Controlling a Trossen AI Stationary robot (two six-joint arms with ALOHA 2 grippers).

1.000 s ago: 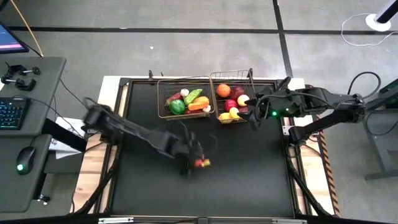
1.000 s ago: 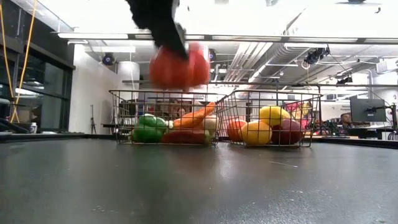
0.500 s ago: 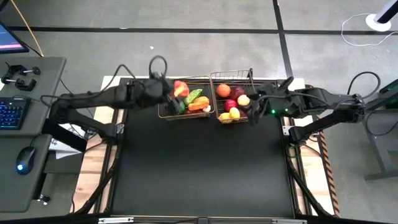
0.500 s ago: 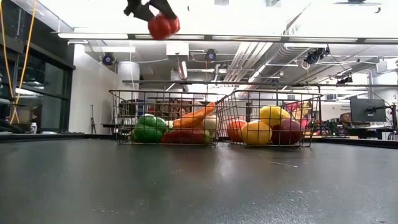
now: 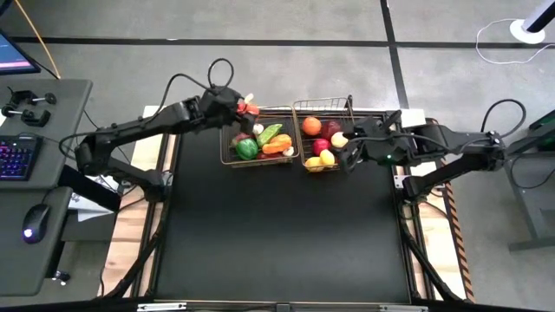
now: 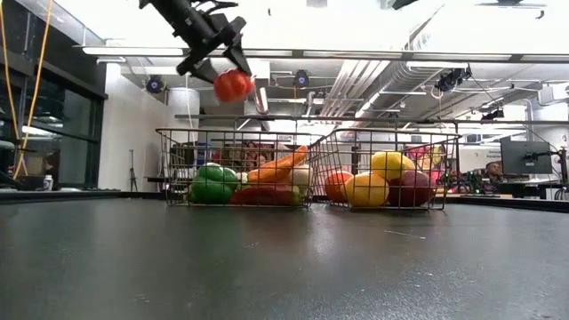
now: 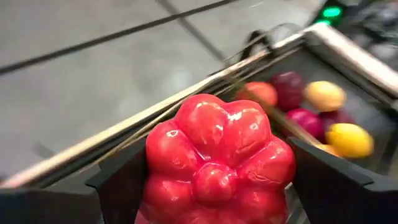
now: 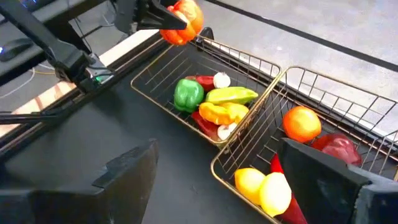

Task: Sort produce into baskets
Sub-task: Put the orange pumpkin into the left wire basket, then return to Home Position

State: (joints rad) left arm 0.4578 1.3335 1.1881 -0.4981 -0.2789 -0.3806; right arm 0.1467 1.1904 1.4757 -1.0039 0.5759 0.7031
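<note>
Black table [image 5: 277,234]; left pincer [image 5: 245,107] gripping red pepper [image 6: 233,85] above left basket [image 5: 227,159]; right pincer [image 5: 347,159] open

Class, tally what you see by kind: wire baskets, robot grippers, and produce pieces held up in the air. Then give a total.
Wire baskets: 2 (vegetable basket, fruit basket)
Grippers: 2 (left gripper, right gripper)
Produce held in the air: 1 (red pepper, in the left gripper)
Total: 5
</note>
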